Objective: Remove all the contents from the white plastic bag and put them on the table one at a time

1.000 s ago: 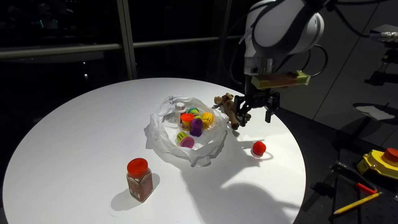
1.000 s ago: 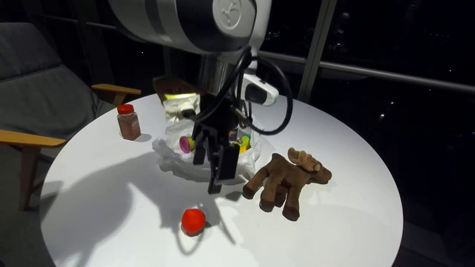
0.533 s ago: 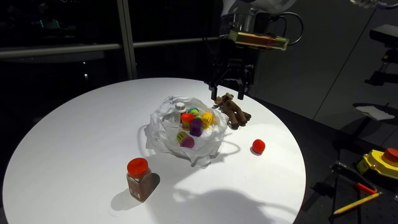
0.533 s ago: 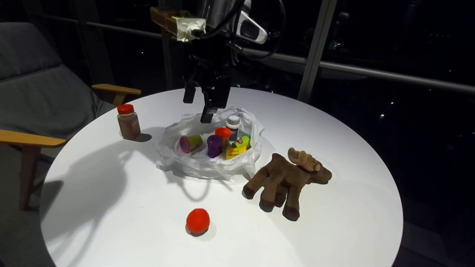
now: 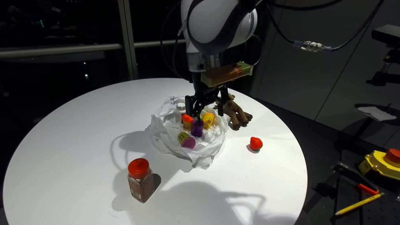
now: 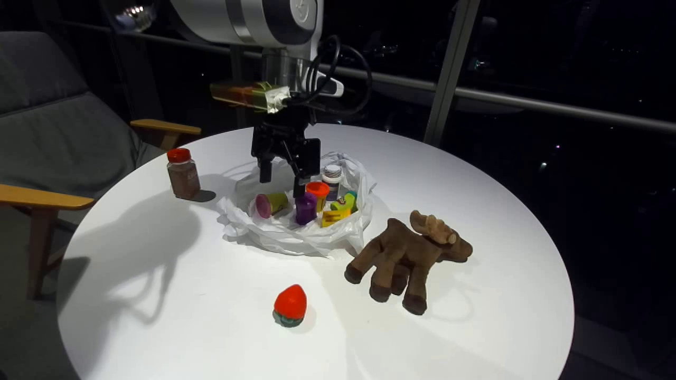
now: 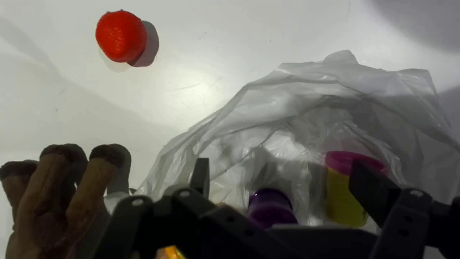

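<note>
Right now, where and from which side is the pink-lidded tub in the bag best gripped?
Likely grip the pink-lidded tub across its yellow body, from straight above, with the pincer straddling its width: it lies on its side, round flank up, and the wrist view shows a gap between it and the purple tub.

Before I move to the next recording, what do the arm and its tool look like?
The arm is white with black bands and a round emblem; black cables loop alongside. The tool is black, with two jointed, narrow fingers. Above it sits a yellowish box.
</note>
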`<move>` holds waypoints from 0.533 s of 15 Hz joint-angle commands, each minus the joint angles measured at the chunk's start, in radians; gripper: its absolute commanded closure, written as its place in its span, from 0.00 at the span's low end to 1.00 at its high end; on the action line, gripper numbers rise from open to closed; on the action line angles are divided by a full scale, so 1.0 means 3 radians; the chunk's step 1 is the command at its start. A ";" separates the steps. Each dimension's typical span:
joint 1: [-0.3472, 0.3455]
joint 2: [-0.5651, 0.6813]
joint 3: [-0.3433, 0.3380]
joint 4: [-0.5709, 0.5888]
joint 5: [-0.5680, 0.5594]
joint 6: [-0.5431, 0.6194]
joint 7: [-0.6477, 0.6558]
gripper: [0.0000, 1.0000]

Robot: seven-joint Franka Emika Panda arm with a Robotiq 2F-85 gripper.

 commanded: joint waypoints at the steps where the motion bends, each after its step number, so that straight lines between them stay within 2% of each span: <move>1: 0.0128 0.0341 -0.0127 0.0404 -0.0198 0.0087 0.0148 0.00; 4: 0.0121 0.0538 -0.0178 0.0646 -0.0159 0.0132 0.0197 0.00; 8: 0.0073 0.0796 -0.0208 0.0982 -0.0085 -0.0020 0.0189 0.00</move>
